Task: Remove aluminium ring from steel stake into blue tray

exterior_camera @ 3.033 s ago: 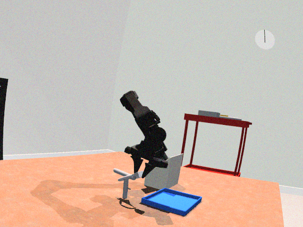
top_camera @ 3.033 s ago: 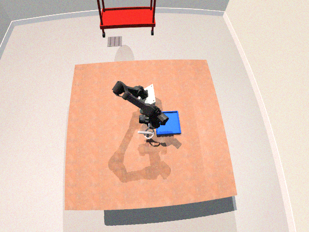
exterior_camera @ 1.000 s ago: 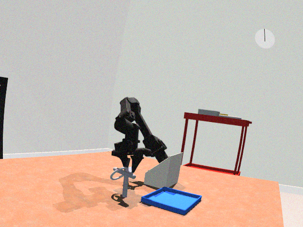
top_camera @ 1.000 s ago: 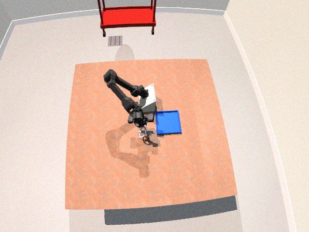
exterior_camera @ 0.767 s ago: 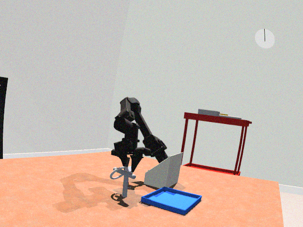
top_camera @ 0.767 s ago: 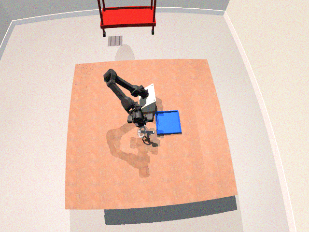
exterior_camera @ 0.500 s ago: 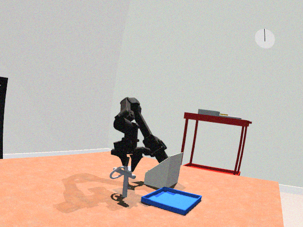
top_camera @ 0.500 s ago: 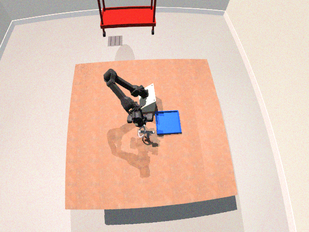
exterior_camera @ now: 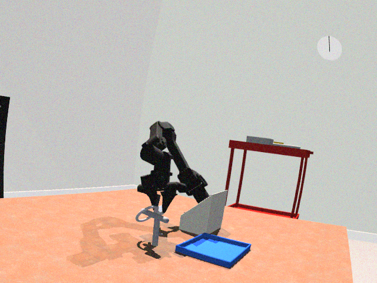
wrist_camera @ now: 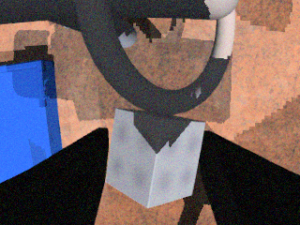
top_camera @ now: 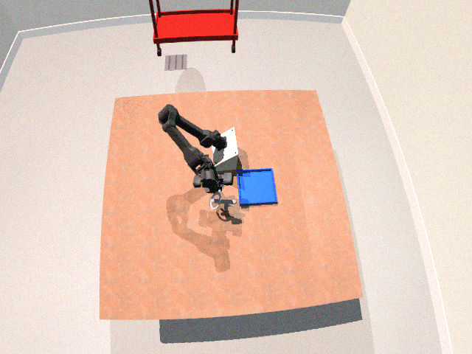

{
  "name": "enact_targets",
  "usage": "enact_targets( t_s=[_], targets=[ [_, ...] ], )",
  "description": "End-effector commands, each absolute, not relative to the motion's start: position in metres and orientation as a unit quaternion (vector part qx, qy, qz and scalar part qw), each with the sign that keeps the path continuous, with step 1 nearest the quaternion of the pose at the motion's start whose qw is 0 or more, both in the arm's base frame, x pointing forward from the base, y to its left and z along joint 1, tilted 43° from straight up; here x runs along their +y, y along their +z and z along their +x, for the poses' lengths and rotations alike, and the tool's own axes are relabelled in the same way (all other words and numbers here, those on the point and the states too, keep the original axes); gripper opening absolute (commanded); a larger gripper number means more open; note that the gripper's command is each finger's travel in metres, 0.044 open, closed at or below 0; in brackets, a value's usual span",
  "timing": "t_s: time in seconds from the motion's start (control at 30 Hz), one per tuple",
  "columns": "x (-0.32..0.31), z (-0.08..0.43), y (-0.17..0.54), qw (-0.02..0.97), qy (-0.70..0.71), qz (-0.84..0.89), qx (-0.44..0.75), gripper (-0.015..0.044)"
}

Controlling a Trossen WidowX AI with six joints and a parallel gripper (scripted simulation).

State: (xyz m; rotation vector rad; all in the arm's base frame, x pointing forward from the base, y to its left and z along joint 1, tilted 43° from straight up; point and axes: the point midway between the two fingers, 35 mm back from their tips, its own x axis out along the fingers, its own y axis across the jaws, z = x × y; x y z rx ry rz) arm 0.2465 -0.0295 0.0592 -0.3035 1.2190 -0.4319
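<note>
The gripper (top_camera: 220,189) (exterior_camera: 159,209) (wrist_camera: 155,159) is shut on the ring's pale, block-like tab (wrist_camera: 136,173). The ring (top_camera: 214,209) (exterior_camera: 137,216) (wrist_camera: 159,100) is tilted and raised to the height of the cross-bar (top_camera: 228,201) (exterior_camera: 164,219) (wrist_camera: 42,11), around or beside its left part in the exterior view. In the wrist view the bar's pale end overlaps the ring's right side; whether the ring still encircles the bar or stake is unclear. The steel stake (exterior_camera: 155,234) stands upright. The blue tray (top_camera: 259,186) (exterior_camera: 201,257) (wrist_camera: 52,94) holds no ring.
The pale wedge-shaped block (top_camera: 230,146) (exterior_camera: 201,216) stands beside the arm's base, behind the tray. The tray is to the right of the stake in the top and exterior views. A red cart (top_camera: 196,26) (exterior_camera: 269,148) stands beyond the table.
</note>
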Motion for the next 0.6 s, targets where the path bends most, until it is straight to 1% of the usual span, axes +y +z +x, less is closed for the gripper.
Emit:
enact_targets(
  t_s=[0.0, 0.57],
  targets=[
    [-0.0288, 0.2487, 0.0645, 0.791, -0.198, -0.139, 0.562, 0.0000],
    [-0.0299, 0.2479, 0.0693, 0.791, -0.198, -0.139, 0.562, 0.0000]
  ],
)
